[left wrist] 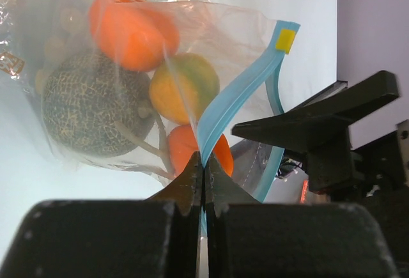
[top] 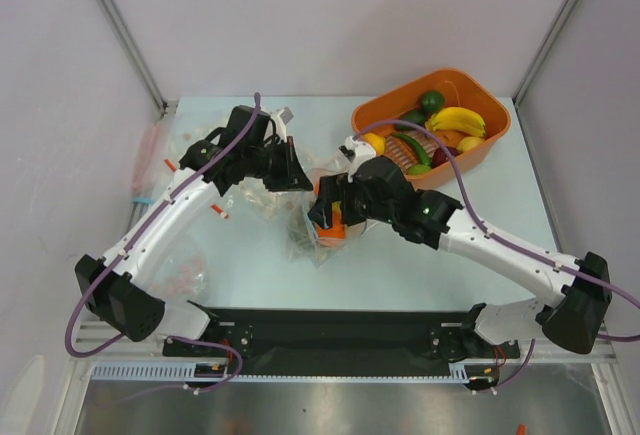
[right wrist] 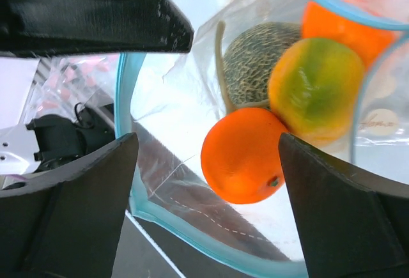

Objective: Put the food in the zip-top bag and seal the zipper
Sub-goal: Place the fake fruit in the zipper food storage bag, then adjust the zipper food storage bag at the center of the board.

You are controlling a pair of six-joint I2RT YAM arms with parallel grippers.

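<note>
The zip-top bag (top: 305, 227) hangs between my two grippers at mid-table. My left gripper (left wrist: 203, 168) is shut on its light-blue zipper (left wrist: 238, 92), pinching the strip; it shows in the top view (top: 293, 177) too. Inside the bag I see two oranges (left wrist: 131, 30), a mango (left wrist: 185, 86) and the grey-green bumpy ball (left wrist: 86, 112). My right gripper (right wrist: 206, 153) is open at the bag's mouth, with an orange (right wrist: 246, 156) just ahead of its fingertips, inside the zipper rim (right wrist: 211, 243). The mango (right wrist: 316, 89) and ball (right wrist: 255, 64) lie beyond.
An orange bowl (top: 478, 158) at the back right holds bananas (top: 458, 120), an avocado and other toy food. Other clear bags lie at the far left (top: 150, 155) and near the left arm (top: 185, 273). White walls enclose the table.
</note>
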